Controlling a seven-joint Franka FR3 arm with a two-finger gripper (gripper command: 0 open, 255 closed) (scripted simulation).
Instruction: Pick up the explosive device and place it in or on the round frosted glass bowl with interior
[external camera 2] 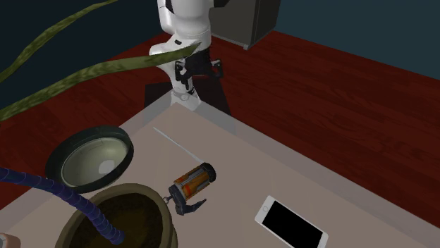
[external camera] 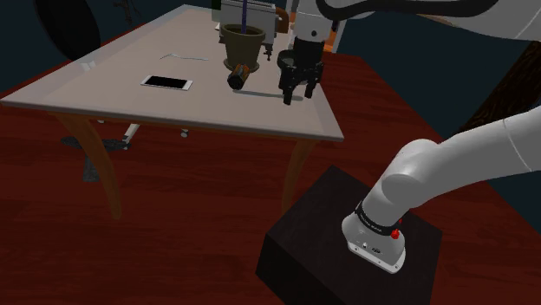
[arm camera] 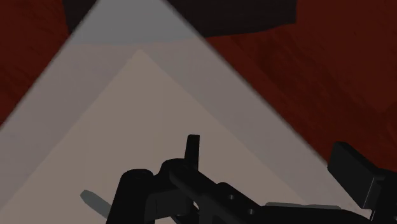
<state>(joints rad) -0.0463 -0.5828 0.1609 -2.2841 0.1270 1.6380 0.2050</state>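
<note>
The explosive device (external camera 2: 192,183) is a small orange-brown canister with a dark cap and lever. It lies on its side on the pale table (external camera 2: 240,158), right by a brown pot (external camera 2: 123,218). It also appears as the canister (external camera: 238,77) at the pot's foot. The round bowl (external camera 2: 90,156) has a dark rim and a pale glassy inside, and it stands beside the pot. My black gripper (external camera: 297,88) hangs open over the table's near corner with nothing between its fingers, to the shoulder view's right of the device. One fingertip (arm camera: 191,147) shows above the table corner.
A smartphone (external camera: 166,82) lies flat on the table, seen also as the phone (external camera 2: 290,222). A blue hose (external camera 2: 67,197) rises out of the pot. Long green leaves (external camera 2: 106,70) cross the second exterior view. Dark red floor (external camera: 191,225) surrounds the table, and my black stand (external camera: 347,251) sits below the corner.
</note>
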